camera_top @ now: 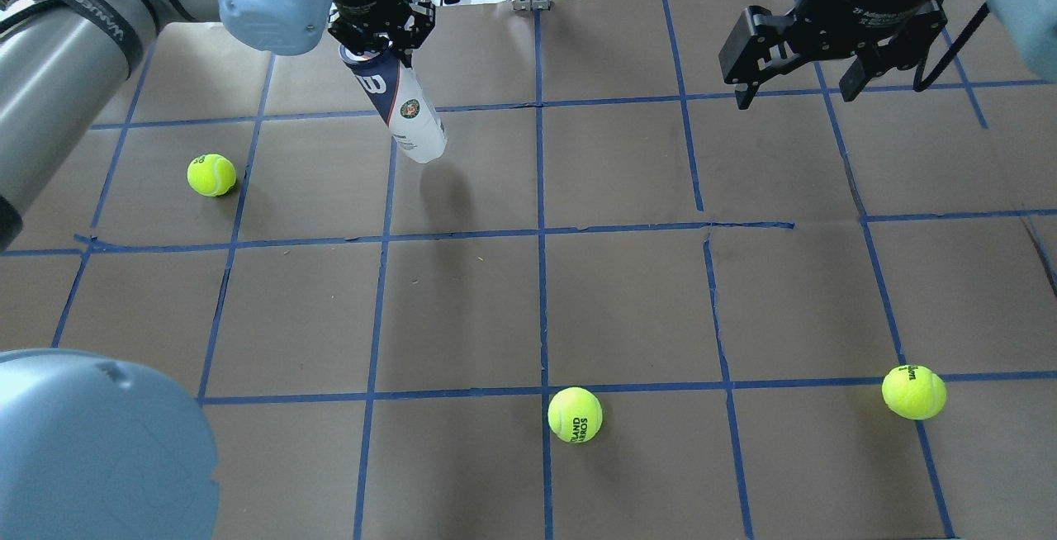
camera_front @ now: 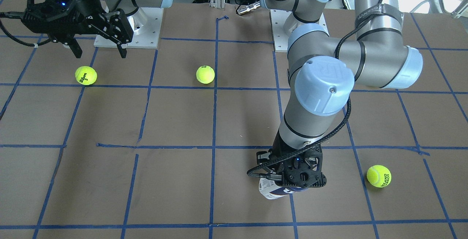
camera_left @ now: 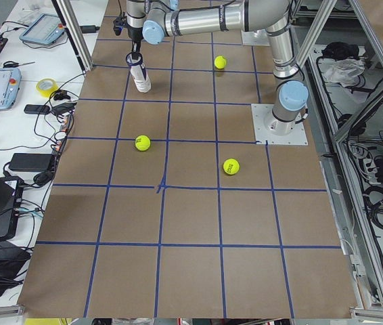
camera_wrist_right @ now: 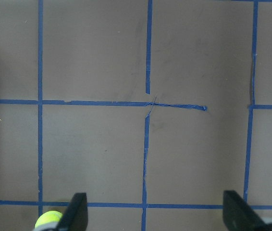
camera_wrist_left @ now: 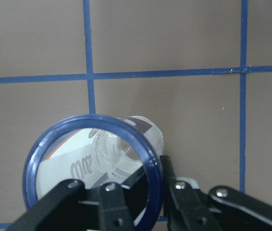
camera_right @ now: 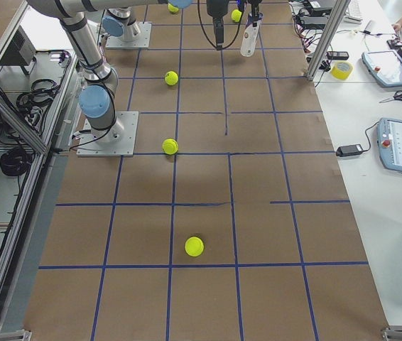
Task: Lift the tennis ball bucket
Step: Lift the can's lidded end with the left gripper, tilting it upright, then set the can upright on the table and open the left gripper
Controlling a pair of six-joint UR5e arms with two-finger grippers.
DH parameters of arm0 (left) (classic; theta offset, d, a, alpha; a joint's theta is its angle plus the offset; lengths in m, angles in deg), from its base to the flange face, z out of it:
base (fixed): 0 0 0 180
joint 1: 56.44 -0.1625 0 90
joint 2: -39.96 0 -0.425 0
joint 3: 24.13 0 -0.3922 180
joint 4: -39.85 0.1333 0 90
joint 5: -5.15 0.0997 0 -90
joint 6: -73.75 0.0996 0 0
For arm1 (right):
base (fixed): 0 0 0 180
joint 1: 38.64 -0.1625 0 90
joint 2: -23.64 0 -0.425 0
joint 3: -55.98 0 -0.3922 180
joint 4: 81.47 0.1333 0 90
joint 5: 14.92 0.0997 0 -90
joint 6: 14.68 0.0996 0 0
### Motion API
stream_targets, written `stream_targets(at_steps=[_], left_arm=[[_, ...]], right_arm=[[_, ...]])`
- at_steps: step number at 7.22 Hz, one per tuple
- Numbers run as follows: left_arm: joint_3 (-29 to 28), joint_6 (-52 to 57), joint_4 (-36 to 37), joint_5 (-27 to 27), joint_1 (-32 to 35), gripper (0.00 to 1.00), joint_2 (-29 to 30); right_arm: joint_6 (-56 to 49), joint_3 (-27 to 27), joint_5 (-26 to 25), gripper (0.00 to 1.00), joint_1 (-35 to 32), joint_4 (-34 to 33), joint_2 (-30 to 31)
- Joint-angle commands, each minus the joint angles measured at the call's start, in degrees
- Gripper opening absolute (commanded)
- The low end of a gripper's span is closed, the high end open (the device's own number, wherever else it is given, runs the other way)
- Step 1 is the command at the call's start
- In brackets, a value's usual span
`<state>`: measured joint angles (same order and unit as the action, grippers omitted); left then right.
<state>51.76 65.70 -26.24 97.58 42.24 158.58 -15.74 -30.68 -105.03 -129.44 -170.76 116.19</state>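
The tennis ball bucket (camera_top: 402,106) is a clear tube with a white label, a navy band and a dark blue rim. My left gripper (camera_top: 376,38) is shut on its rim and holds it tilted above the table left of the middle; its shadow lies apart from its base. In the front-facing view the tube (camera_front: 270,190) pokes out under the left gripper (camera_front: 294,180). The left wrist view looks down into the open tube (camera_wrist_left: 85,168), its rim wall pinched between the fingers (camera_wrist_left: 184,202). My right gripper (camera_top: 797,90) is open and empty, high above the far right of the table.
Five yellow-green tennis balls lie on the brown, blue-taped table, among them one at far left (camera_top: 211,174), one near the middle front (camera_top: 575,414), one at the right front (camera_top: 913,391). The arm bases (camera_front: 128,30) stand at the robot's edge.
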Motion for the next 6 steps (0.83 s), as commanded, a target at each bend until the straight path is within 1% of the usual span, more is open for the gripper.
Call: stream_targets(at_steps=[1,2,4,6], left_arm=[[2.07,-1.79,1.49,1.08,1.69,0.31,0.21],[1.99,-1.97,0.97,1.08,1.7,0.99,-0.14],[1.63,-2.23,-0.26,0.65,1.96,1.0,-1.89],[1.28,-2.23,-4.02,0.65,1.87,1.0,-4.79]], right_arm=[[0.0,0.0,0.2,1.0,0.0,0.0,0.0],[0.0,0.0,0.29,1.0,0.0,0.0,0.0],[0.0,0.0,0.29,1.0,0.0,0.0,0.0],[0.0,0.0,0.29,1.0,0.0,0.0,0.0]])
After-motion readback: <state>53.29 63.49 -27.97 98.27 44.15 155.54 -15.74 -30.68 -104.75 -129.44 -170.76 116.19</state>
